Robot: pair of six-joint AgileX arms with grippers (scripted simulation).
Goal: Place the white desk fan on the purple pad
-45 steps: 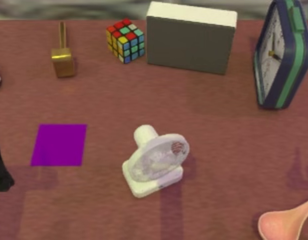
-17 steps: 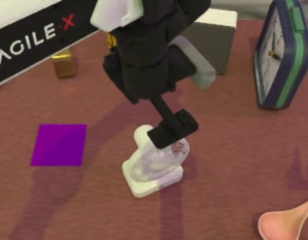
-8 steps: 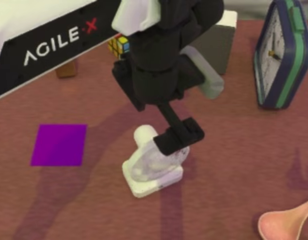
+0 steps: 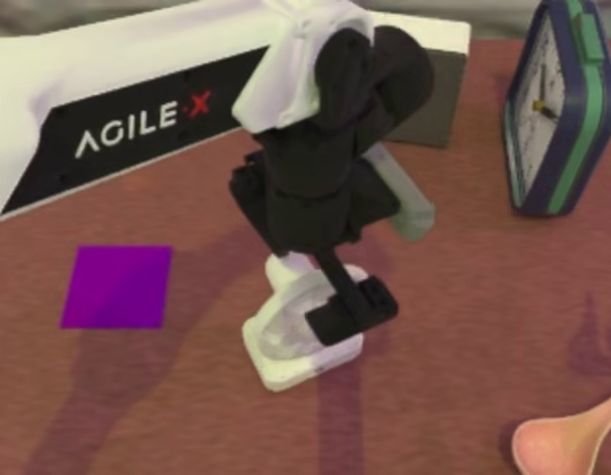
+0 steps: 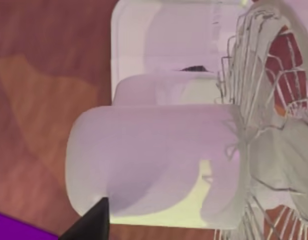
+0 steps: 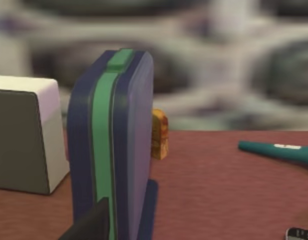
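A blue-and-green clock (image 6: pixel 114 145) stands edge-on on the counter (image 6: pixel 218 195) — a grey white-topped box (image 6: pixel 24 140) just beside it. A teal tool (image 6: pixel 278 151) lies well apart.

White desk fan (image 5: pixel 158 160): smooth, slightly glossy plastic housing; cage of thin translucent wire-like ribs just beside the jaws. Purple pad (image 4: pixel 117 286): flat, matt sheet. Table (image 4: pixel 463 297): matt, faintly mottled reddish-brown surface. Left gripper (image 4: pixel 347 309): matt black.
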